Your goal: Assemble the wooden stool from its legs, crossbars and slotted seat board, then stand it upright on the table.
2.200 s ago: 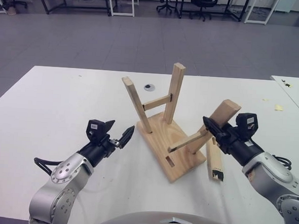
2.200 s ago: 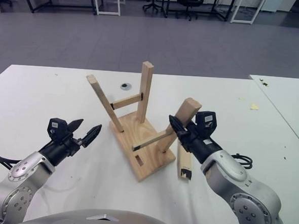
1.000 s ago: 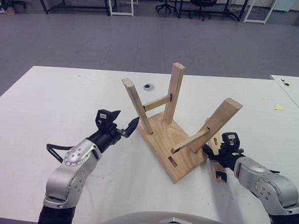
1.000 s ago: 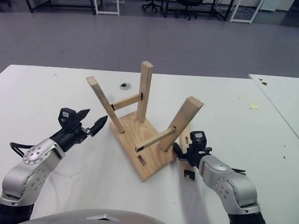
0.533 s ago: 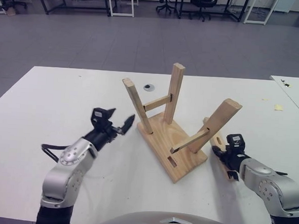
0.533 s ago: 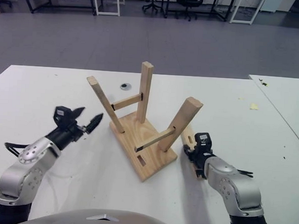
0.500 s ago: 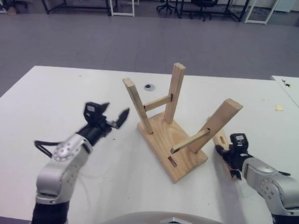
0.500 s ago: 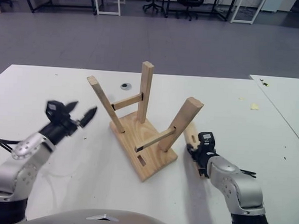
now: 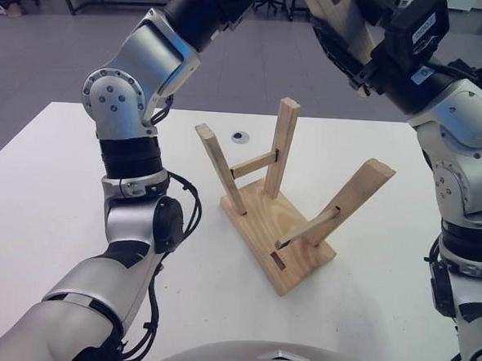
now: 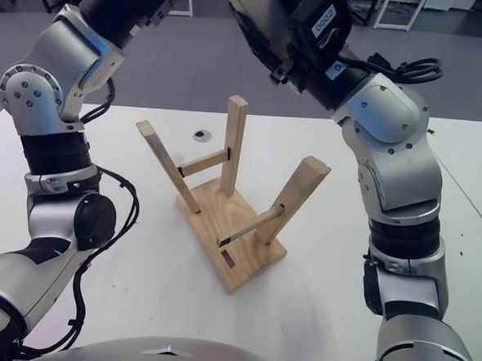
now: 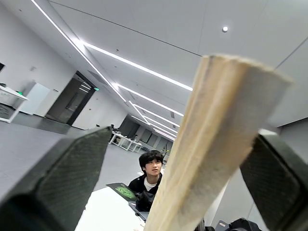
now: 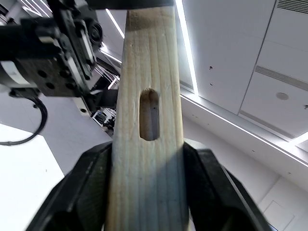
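Note:
The slotted seat board [image 9: 264,223] lies flat on the white table [image 9: 52,185]. Three legs [image 9: 281,147] stick up from it, two joined by a crossbar, the third with a crossbar whose other end is free. Both arms are raised high above it. My right gripper [image 9: 366,69] is shut on a loose wooden leg [image 10: 255,18], with one finger [image 12: 86,192] pressed on each side just below the leg's slot [image 12: 149,114]. My left gripper [image 11: 185,137] stands open around the far end of that same leg [image 11: 226,110], with a gap on one side.
A small dark round cap [image 9: 241,137] sits in the table behind the stool. A second white table [image 10: 472,154] adjoins on the right. Chairs and metal frames stand far back on the grey floor.
Both arms have risen from table height to well above the stool. The right gripper lifted the loose leg off the table; the left gripper came up to its other end.

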### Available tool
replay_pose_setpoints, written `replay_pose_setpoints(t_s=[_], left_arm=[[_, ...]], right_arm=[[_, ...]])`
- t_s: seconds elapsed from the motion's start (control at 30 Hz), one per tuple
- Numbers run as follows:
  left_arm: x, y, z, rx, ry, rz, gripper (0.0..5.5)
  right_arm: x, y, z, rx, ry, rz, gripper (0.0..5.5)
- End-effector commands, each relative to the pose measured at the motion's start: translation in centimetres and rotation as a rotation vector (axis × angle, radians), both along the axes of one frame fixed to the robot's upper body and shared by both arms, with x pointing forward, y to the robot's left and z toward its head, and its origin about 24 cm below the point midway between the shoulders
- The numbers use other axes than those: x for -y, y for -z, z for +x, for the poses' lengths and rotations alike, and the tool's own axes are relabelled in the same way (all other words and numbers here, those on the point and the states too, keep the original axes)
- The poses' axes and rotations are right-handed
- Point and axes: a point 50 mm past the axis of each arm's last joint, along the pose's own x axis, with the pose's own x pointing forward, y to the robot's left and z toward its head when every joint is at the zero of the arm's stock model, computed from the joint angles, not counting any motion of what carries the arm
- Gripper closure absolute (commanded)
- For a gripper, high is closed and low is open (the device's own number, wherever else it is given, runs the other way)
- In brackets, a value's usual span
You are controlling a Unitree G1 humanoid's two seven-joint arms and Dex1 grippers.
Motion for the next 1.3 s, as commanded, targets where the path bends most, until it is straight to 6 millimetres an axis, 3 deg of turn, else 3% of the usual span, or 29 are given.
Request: replay_pose_setpoints(t_s=[0.03,0.23,0.43,0.6,0.67,0.97,1.03,1.1,1.17,1.23,1.3], left_arm=[[0.3,-1.0,-0.6,0.050,0.018,0.003,1.39],[0.5,0.3,-0.7,0.069,-0.079,0.074,2.52],[0.1,0.3,-0.5,0.066,-0.150,0.059,3.36],[0.3,0.9,-0.5,0.075,-0.185,0.108,4.42],[0.2,1.2,-0.4,0.081,-0.205,0.132,4.49],[-1.1,1.6,0.0,0.091,-0.298,0.153,4.49],[-3.1,1.2,0.3,0.098,-0.390,0.152,4.49],[-5.9,0.4,0.2,0.111,-0.498,0.130,4.49],[-8.6,-0.5,-0.7,0.132,-0.574,0.085,4.49],[-10.6,-0.7,-1.8,0.142,-0.623,0.063,4.49],[-11.7,-0.1,-2.8,0.129,-0.638,0.060,4.49]], right_arm=[[-0.7,0.0,-0.6,0.009,-0.042,-0.027,3.39],[-0.3,0.2,-0.5,-0.003,-0.021,-0.021,3.39],[0.0,0.8,-0.1,-0.017,0.019,-0.056,3.39],[-0.2,0.8,0.0,-0.012,0.019,-0.057,3.40],[-0.2,0.7,0.0,-0.009,0.016,-0.053,3.41],[0.0,1.1,-0.1,-0.027,0.020,-0.087,1.51],[1.8,0.5,0.0,-0.015,0.090,-0.068,1.16],[5.3,-0.3,0.8,-0.015,0.245,-0.002,0.90],[10.3,0.6,2.3,-0.095,0.488,0.060,0.90],[14.5,4.6,3.6,-0.259,0.690,0.050,0.90],[16.1,11.8,3.7,-0.499,0.742,-0.068,0.90]])
